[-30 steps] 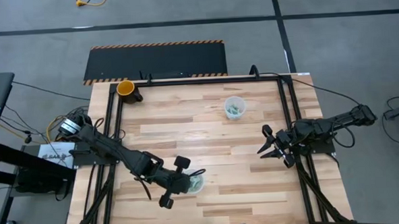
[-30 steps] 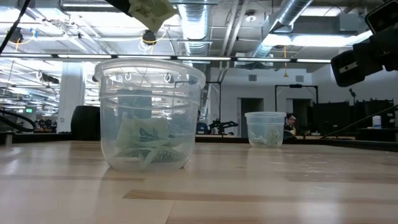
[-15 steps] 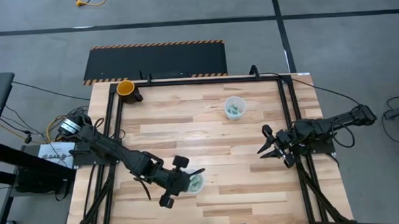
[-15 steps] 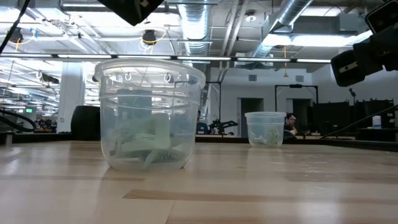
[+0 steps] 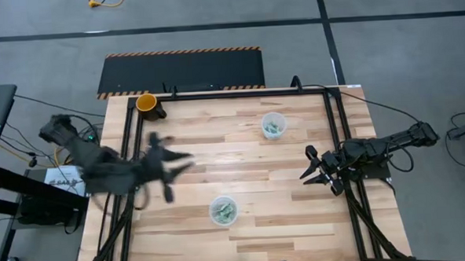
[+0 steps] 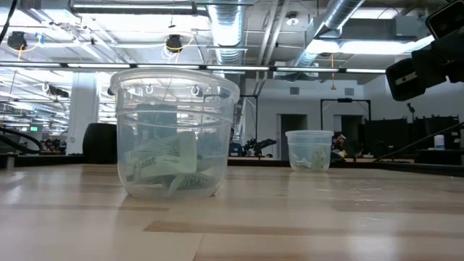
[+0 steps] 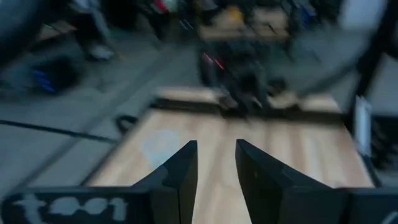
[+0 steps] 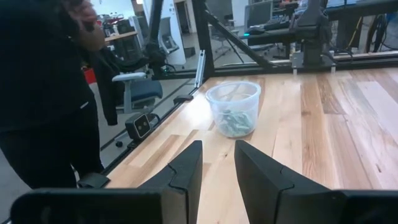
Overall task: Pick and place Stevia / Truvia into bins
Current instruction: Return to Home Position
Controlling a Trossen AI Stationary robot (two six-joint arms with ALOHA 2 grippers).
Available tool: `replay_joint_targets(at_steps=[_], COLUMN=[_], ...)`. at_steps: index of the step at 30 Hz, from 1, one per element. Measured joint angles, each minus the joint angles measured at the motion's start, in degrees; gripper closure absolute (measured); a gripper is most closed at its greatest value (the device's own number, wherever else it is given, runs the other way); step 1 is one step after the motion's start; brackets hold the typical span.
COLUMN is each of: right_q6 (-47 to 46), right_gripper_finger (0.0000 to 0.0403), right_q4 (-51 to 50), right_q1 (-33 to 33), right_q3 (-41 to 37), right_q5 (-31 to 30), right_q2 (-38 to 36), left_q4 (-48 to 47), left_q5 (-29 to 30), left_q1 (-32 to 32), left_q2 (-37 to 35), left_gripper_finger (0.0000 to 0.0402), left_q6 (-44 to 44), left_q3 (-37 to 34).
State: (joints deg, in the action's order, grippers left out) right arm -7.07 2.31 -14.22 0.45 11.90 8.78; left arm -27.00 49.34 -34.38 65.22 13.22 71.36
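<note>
Step in hand is judged a return to rest. The left gripper (image 7: pixel 214 148), fingers apart and empty, stands over the left part of the wooden bench (image 5: pixel 242 165); it should travel high and avoid the near round clear plastic cup (image 6: pixel 217 123). The green-and-white paper sweetener packets (image 6: pixel 165 158) lie inside that cup, well apart from the fingers. The right gripper (image 5: pixel 307 166) waits at the right edge, fingers apart.

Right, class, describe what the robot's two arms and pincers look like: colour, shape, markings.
The left arm and right arm are dark, slim and jointed. The left pincer and right pincer each have two flat black wedge-shaped fingers. Unreadable white marks show on the left wrist's housing.
</note>
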Motion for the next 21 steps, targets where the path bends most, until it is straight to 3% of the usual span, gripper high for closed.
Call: replay_joint_targets(at_steps=[3,6,10,15,18,21], right_q6=[0.0,0.0,0.0,0.0,0.0,0.0], right_gripper_finger=[0.0316,0.0316,0.0316,0.0316,0.0316,0.0316], right_q4=[0.0,0.0,0.0,0.0,0.0,0.0], right_q1=[0.0,0.0,0.0,0.0,0.0,0.0], right_q3=[0.0,0.0,0.0,0.0,0.0,0.0], right_q5=[0.0,0.0,0.0,0.0,0.0,0.0], right_q2=[0.0,0.0,0.0,0.0,0.0,0.0], left_q4=[2.3,6.2,15.2,35.2,41.2,40.5], left_q5=[11.4,16.2,5.9,-10.3,-13.0,-12.7], left_q1=[-4.3,-6.4,-5.6,-2.2,-0.3,1.6], left_q2=[-7.8,-16.4,-28.0,-40.6,-47.4,-54.0], left_gripper_finger=[0.0303,0.0303,0.0303,0.0303,0.0303,0.0303], left_q6=[-0.2,-1.1,-0.7,-2.3,-2.7,-2.7], left_q3=[-5.9,-15.7,-31.6,-49.4,-56.4,-60.8])
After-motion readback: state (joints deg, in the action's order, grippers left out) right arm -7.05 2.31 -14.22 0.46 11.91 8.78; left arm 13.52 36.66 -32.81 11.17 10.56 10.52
